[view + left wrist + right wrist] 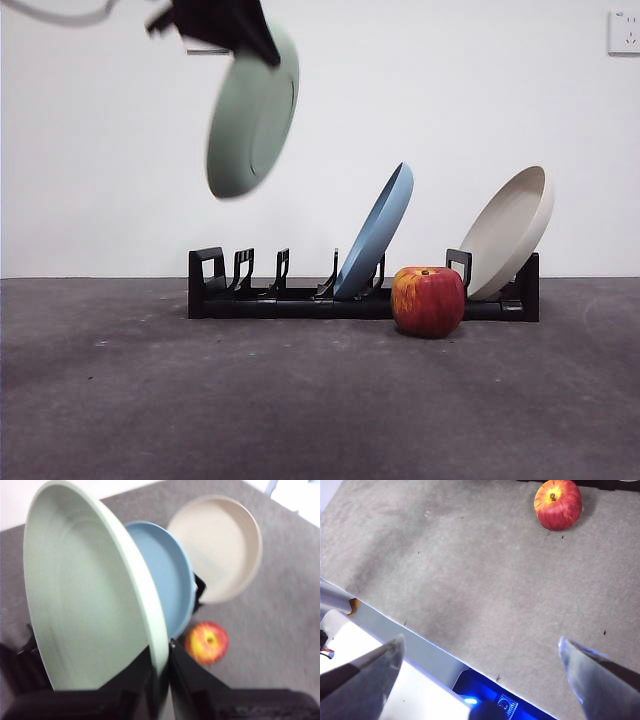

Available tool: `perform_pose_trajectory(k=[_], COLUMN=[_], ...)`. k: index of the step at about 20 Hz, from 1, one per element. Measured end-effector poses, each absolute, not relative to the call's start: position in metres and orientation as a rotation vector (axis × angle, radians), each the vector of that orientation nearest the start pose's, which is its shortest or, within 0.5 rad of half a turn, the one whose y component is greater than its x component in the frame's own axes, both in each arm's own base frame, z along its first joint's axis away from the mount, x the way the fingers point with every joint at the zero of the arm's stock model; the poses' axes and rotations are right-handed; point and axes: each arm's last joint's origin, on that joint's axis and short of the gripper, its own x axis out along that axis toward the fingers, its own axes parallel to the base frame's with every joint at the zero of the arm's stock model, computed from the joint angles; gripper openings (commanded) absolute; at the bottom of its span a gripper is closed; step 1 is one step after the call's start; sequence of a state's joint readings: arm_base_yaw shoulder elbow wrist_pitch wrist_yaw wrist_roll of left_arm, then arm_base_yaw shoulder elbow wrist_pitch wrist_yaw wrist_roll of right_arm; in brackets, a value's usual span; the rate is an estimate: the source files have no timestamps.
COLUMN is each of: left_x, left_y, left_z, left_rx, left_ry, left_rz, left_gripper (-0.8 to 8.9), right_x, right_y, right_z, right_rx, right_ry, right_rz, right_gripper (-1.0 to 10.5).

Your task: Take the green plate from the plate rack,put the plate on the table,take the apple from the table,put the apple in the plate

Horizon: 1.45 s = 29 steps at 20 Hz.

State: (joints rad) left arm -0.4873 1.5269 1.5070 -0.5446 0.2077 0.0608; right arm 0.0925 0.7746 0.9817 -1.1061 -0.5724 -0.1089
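The left gripper (161, 667) clamps its two black jaws on the rim of the wide, pale sage-green matte plate (252, 112), which hangs tilted below the claw, lifted clear above the empty slots of the long, low black plate rack (250, 290). Beyond the claw, the blue plate (375, 232) and the cream-beige plate (508, 232) lean in that rack, and the round red, yellow-streaked apple (428, 300) sits on the dark grey speckled table (300, 400) just in front of it. The right gripper (480, 670) hovers released, jaws wide apart, with the apple well ahead of it.
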Motion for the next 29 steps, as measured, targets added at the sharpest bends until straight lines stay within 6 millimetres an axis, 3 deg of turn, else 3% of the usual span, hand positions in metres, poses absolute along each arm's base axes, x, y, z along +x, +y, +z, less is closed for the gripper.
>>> perform_pose_trajectory(k=[3, 5, 10, 12, 17, 20, 25, 29], left_x=[0.247, 0.223, 0.183, 0.173, 0.158, 0.155, 0.154, 0.152], left_y=[-0.173, -0.187, -0.235, -0.247, -0.261, -0.27, -0.292, -0.3], left_z=[0.386, 0.382, 0.354, 0.331, 0.25, 0.214, 0.169, 0.156], left_rx=[0.322, 0.474, 0.752, 0.814, 0.975, 1.008, 1.128, 1.127], left_ry=[0.575, 0.627, 0.687, 0.7, 0.736, 0.74, 0.758, 0.758], left_rz=[-0.689, -0.66, -0.656, -0.673, -0.617, -0.633, -0.595, -0.602], left_gripper=[-0.08, -0.08, -0.08, -0.08, -0.08, -0.08, -0.08, 0.02], right_x=[0.114, 0.114, 0.114, 0.114, 0.114, 0.114, 0.114, 0.114], right_y=[0.026, 0.026, 0.026, 0.026, 0.026, 0.026, 0.026, 0.026], right_z=[0.325, 0.325, 0.325, 0.325, 0.325, 0.325, 0.325, 0.325], right_rx=[0.119, 0.12, 0.12, 0.12, 0.121, 0.121, 0.121, 0.121], right_ry=[0.852, 0.852, 0.853, 0.852, 0.852, 0.852, 0.852, 0.852], right_rz=[0.666, 0.666, 0.667, 0.667, 0.667, 0.667, 0.667, 0.667], right_gripper=[6.3, 6.3, 6.3, 6.3, 6.3, 6.3, 6.3, 6.3])
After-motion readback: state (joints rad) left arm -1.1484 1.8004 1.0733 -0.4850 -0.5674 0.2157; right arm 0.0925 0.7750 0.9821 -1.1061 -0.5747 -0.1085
